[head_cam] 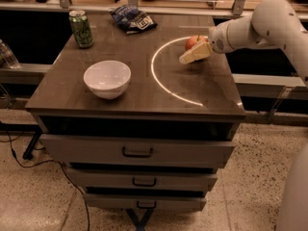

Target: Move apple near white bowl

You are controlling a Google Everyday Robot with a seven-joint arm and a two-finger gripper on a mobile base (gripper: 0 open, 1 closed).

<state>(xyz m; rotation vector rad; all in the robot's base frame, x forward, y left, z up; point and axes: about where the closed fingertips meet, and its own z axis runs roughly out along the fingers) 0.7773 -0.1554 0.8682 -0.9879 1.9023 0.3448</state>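
The red-orange apple (192, 42) sits on the dark wooden tabletop (144, 90) at the back right, partly hidden by my gripper. My gripper (193, 54) reaches in from the right on a white arm, and its cream-coloured fingers (196, 53) lie right in front of the apple, over its near side. The white bowl (107, 78) stands upright at the front left of the table, well apart from the apple.
A green soda can (81, 28) stands at the back left. A dark blue chip bag (133, 19) lies at the back middle. A bright curved light reflection crosses the tabletop. Drawers sit below the table's front edge.
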